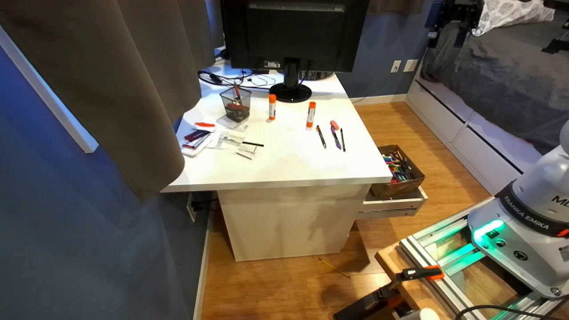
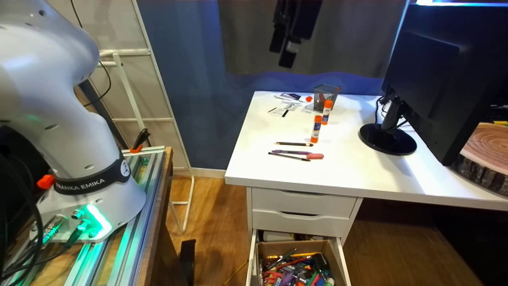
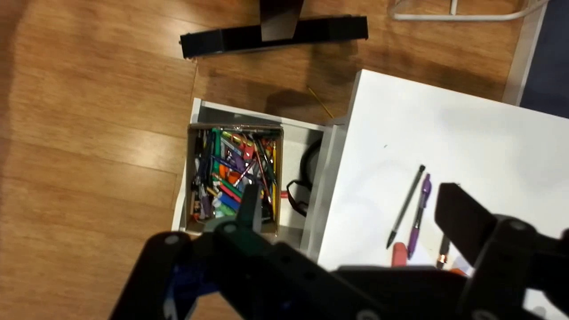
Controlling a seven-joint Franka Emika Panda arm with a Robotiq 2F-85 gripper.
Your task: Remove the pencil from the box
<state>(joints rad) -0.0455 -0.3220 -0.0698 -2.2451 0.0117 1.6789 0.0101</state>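
The box is a brown cardboard box (image 3: 281,155) in an open white drawer, crammed with pens, pencils and markers. It shows in both exterior views (image 1: 393,191) (image 2: 287,248). A yellow pencil (image 3: 274,178) lies along its inner side; I cannot tell which stick in the clutter is the dark pencil. A black pencil-like stick with a pale tip (image 2: 293,144) lies on the table, partly hidden in the wrist view. My gripper (image 3: 351,195) is open, fingers wide apart with nothing between them. It hangs high above the table in an exterior view (image 2: 282,53).
The white table (image 1: 284,166) holds two glue sticks (image 2: 316,129), a purple pen (image 3: 420,213), a thin dark pen (image 3: 405,206), a pink eraser (image 3: 399,254), a mesh cup (image 2: 325,97) and a monitor (image 1: 293,38). A yellow stick (image 3: 320,102) lies on the floor.
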